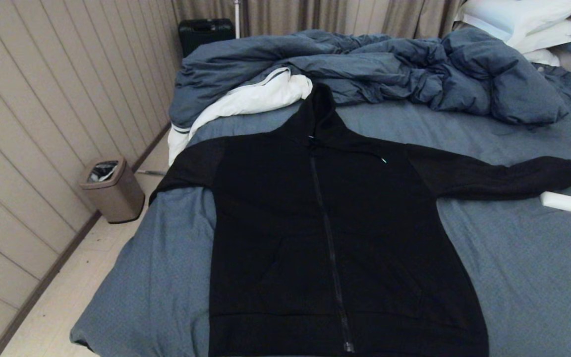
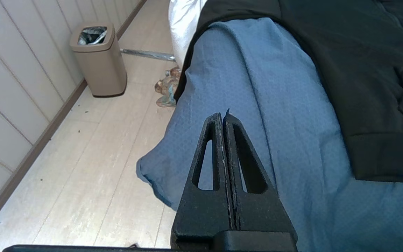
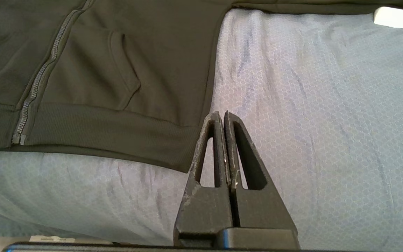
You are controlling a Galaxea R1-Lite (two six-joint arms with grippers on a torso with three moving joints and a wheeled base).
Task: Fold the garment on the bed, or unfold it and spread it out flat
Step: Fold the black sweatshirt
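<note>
The garment [image 1: 335, 233], a black zip hoodie, lies face up and spread flat on the bed [image 1: 523, 267]. Its hood points toward the far side, the zipper is closed, and its hem sits at the near edge. One sleeve reaches out to the right; the other drapes over the bed's left edge. Neither arm shows in the head view. My left gripper [image 2: 222, 115] is shut and empty, hovering over the bed's [image 2: 257, 87] near left corner, apart from the garment's [image 2: 362, 70] hem. My right gripper [image 3: 221, 114] is shut and empty, just beside the garment's [image 3: 117, 70] right hem corner.
A rumpled blue-grey duvet [image 1: 389, 69] with white lining is heaped at the far side, with white pillows [image 1: 518, 20] at the far right. A white tube-like object [image 1: 570, 204] lies by the right sleeve's cuff. A tan waste bin [image 1: 112, 191] stands on the floor by the panelled wall.
</note>
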